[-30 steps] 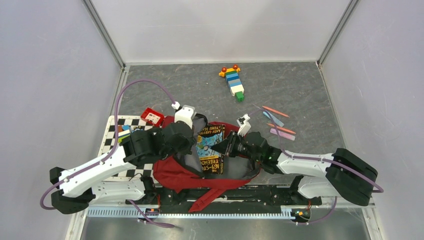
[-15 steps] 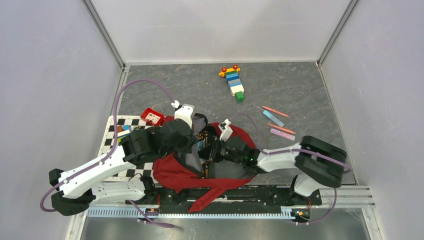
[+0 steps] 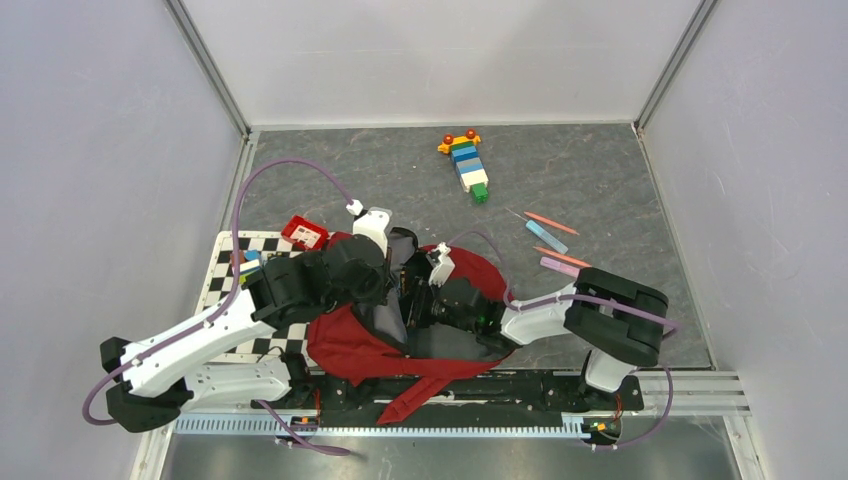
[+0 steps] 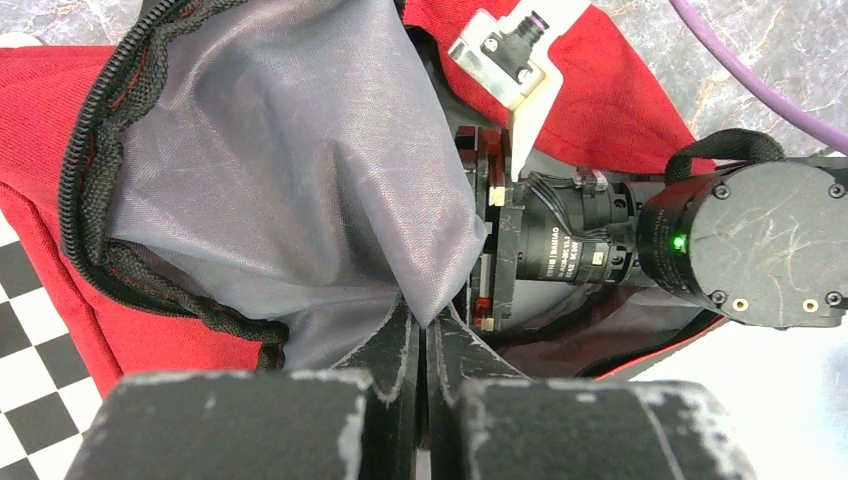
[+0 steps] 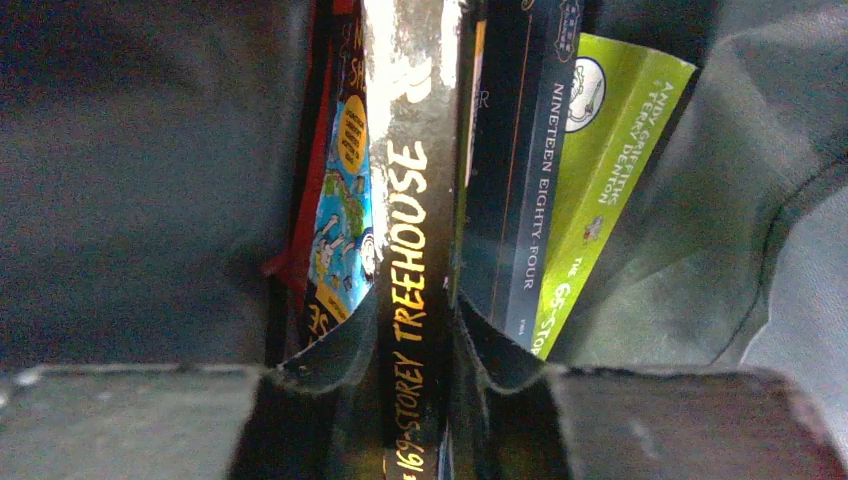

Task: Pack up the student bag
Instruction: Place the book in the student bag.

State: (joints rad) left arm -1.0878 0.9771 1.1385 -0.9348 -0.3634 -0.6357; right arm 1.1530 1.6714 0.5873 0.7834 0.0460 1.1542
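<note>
Mottled grey tabletop (image 3: 600, 170), crumpled student bag (image 3: 345, 352)

The black spine (image 5: 410, 300) reads "169-STOREY TREEHOUSE"; the dark blue spine (image 5: 525, 200) right of it "NINETEEN EIGHTY-FOUR"; the green spine (image 5: 600, 170) "ANDY GRIFFITHS TERRY DENTON"

student bag (image 3: 352, 352) shell is reading as matt red woven cloth; its grey lining (image 4: 290, 170) is showing a thin synthetic sheen, creased. treehouse book (image 5: 412, 300) spine is glaring glossy laminated paper. left gripper (image 4: 425, 325) fingers are looking like matt black plastic, scuffed pale at the edges. table (image 3: 600, 170) is showing a mottled grey stone-look matt surface. toy blocks (image 3: 466, 168) are shining as smooth plastic.
</note>
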